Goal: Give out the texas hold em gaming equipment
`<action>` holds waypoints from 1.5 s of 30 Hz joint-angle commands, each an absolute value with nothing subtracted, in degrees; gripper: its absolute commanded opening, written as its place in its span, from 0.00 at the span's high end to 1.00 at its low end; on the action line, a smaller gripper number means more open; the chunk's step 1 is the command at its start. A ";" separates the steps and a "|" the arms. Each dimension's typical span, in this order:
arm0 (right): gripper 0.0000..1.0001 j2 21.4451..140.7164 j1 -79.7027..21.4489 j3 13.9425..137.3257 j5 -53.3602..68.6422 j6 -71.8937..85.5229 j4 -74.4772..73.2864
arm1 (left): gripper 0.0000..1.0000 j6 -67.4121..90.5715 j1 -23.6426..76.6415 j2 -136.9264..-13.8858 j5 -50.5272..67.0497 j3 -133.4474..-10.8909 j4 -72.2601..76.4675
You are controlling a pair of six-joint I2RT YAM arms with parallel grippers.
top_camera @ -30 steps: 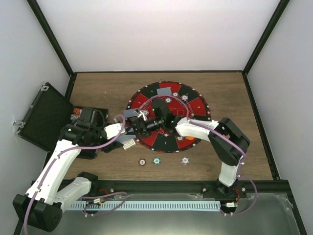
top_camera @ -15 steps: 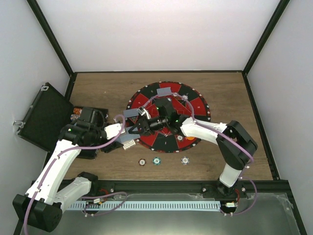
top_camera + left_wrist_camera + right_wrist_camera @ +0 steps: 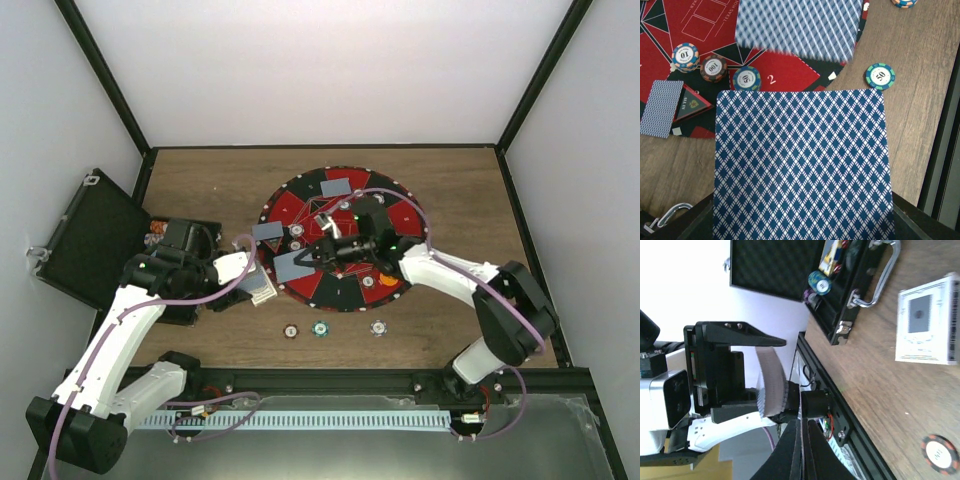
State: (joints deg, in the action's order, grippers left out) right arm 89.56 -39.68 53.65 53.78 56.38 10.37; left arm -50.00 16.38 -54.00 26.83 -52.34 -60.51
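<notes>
Your left gripper [image 3: 262, 287] is clamped on the deck of cards [image 3: 800, 165], and your right gripper [image 3: 802, 432] pinches a single card [image 3: 296, 266] above the round mat [image 3: 398, 215].

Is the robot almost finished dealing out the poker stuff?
Partway. Done: two dealt cards lie face down on the round mat, chips beside them. In hand: the right gripper holds another card; the left gripper holds the deck. Left: several mat sections show no card, and three chips sit off the mat.
</notes>
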 commanded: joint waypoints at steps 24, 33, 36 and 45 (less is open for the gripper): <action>0.99 75.53 -5.83 34.39 42.32 33.71 -16.73 | 0.96 -51.77 16.35 -53.83 27.95 -51.62 -59.85; 0.87 78.41 -5.71 35.98 36.59 32.83 -19.12 | 0.96 -52.07 16.35 -53.70 27.78 -51.45 -60.03; 0.80 78.40 -5.71 37.31 33.33 32.47 -21.17 | 0.96 -52.20 16.35 -53.69 27.82 -51.46 -60.01; 0.50 77.68 -5.71 40.56 22.58 32.53 -27.06 | 0.96 -52.19 16.34 -53.70 28.04 -51.45 -60.03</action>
